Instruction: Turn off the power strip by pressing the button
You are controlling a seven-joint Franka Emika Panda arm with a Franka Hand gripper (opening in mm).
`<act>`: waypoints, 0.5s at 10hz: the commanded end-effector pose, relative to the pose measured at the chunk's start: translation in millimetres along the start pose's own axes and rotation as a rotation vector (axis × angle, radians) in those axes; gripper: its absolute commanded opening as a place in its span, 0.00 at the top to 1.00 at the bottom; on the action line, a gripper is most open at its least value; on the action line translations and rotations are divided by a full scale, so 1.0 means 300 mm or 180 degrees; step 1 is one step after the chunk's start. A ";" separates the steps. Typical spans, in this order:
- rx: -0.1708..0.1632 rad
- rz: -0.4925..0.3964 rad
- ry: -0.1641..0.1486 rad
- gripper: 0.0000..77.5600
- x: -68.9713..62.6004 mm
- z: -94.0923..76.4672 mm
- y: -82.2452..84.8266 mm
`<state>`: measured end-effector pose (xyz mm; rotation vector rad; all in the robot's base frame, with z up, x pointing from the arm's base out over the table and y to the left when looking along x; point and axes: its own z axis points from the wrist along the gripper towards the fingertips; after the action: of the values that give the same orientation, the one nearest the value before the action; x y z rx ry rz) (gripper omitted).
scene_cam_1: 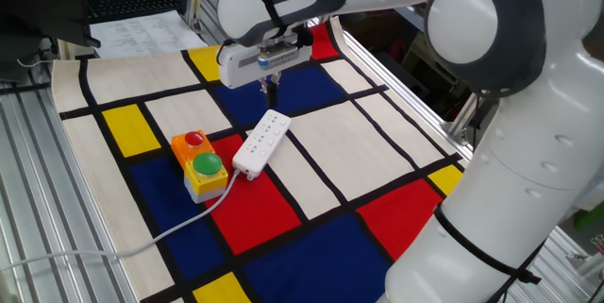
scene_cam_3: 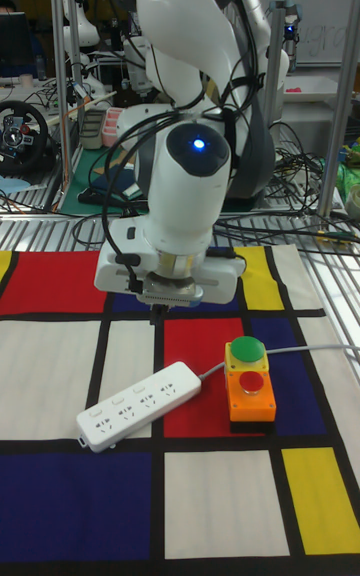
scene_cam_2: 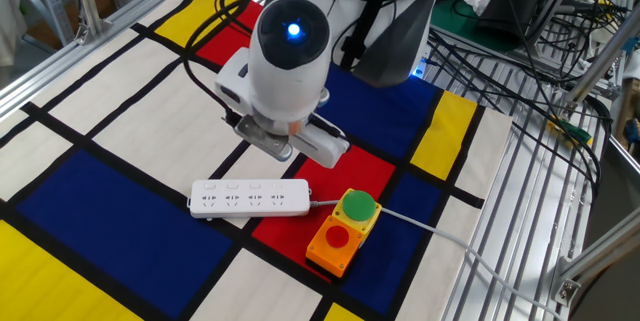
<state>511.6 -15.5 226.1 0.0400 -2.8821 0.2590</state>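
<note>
The white power strip lies on the checked cloth, its pale grey cable trailing toward the front left. Its buttons are small pale switches in a row along one long side. My gripper hangs just above and behind the end away from the cable, tilted a little off straight down, fingers together and holding nothing. In the other fixed view the strip lies in front of the wrist, which hides the fingertips. The tall fixed view shows the gripper above the strip.
A yellow box with a round red button and a round green button stands right beside the strip's cable end. The cloth is flat, with metal rails along its sides.
</note>
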 end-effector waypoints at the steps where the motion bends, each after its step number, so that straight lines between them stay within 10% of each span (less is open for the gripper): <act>1: -0.0005 0.0027 0.0065 1.00 -0.010 0.007 0.004; 5: 0.0012 0.0108 0.0169 1.00 -0.037 0.079 0.053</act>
<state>514.9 -10.9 210.5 0.0055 -2.8414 0.2585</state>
